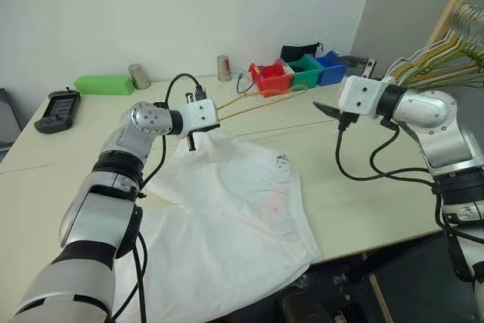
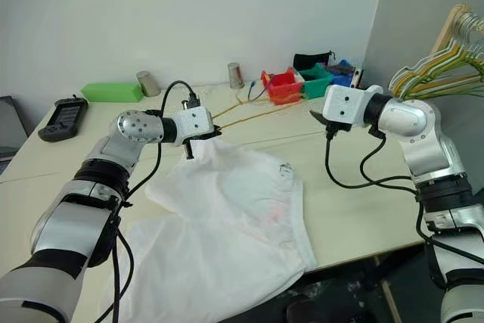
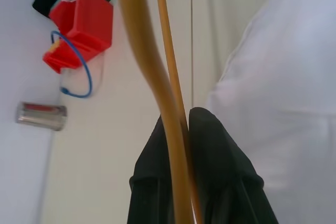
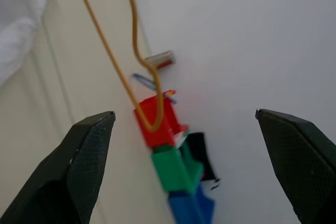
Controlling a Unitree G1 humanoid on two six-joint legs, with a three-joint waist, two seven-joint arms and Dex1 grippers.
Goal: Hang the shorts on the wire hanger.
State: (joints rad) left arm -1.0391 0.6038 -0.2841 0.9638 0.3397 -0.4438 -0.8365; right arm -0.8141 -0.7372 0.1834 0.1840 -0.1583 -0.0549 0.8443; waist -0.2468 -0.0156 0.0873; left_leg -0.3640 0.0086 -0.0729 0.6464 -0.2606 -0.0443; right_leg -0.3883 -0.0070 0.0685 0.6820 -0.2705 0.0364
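Observation:
The white shorts lie spread on the table, and their lower part droops over the front edge. One corner lies below my left gripper. That gripper is shut on the yellow wire hanger, which reaches from the black fingers towards the coloured bins. In the right wrist view the hanger's far end curls in front of the red bin. My right gripper hovers to the right of the hanger with its jaws wide open and nothing between them; one finger points at the hanger's far end.
Red, green and blue bins stand at the back of the table. Near them are a blue cable loop, two metal cans, a green box and a black handset. A bunch of hangers hangs at far right.

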